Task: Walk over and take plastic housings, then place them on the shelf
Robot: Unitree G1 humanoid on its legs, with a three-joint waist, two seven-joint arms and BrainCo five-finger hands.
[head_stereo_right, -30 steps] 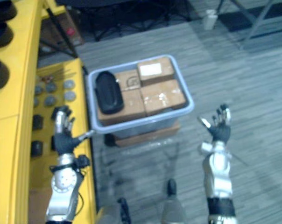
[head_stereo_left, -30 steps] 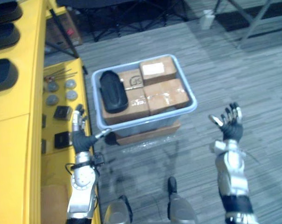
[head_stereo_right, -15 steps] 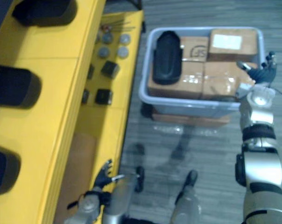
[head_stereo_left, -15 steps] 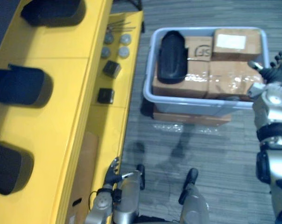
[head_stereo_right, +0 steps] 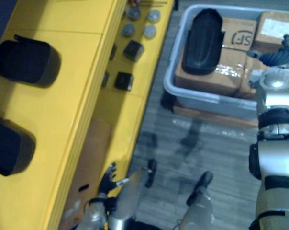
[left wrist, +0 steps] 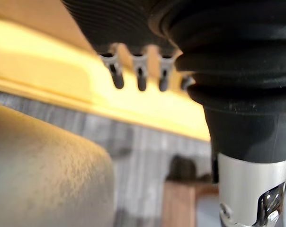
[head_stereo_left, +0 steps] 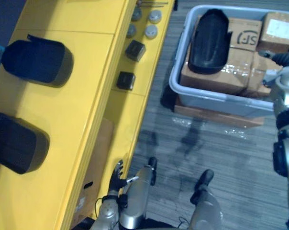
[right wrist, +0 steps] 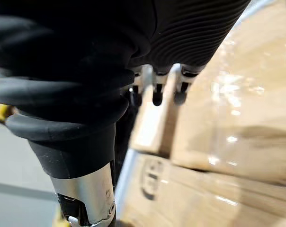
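The black plastic housing [head_stereo_left: 209, 40] that you have to take lies in the grey bin [head_stereo_left: 216, 96], on top of the cardboard boxes [head_stereo_left: 233, 72] at the side of the bin nearest the yellow shelf [head_stereo_left: 87, 86]. At least three more housings of the same kind [head_stereo_left: 37, 60] [head_stereo_left: 15, 143] sit on the shelf's top surface, well apart from the bin.

Your right hand [head_stereo_right: 272, 56] hovers over the boxes at the bin's front edge, on the side far from the shelf. Its fingers are straight and relaxed, and it holds nothing. It does not touch the housing. Your left hand [head_stereo_left: 116, 178] hangs low beside the shelf's front, far from the bin, with its fingers spread and nothing in it.

I judge the housing to be a thin moulded shell: light, stiff and rather smooth, so it may slip under a loose grasp. It seems to lie with its hollow side up, though I cannot be sure. I advise you to take it across its narrow width near the middle, with the thumb on one long edge and the fingers on the other. Press only moderately, because a thin wall can flex. It lies loose on the boxes, so a push from the side could make it slide.
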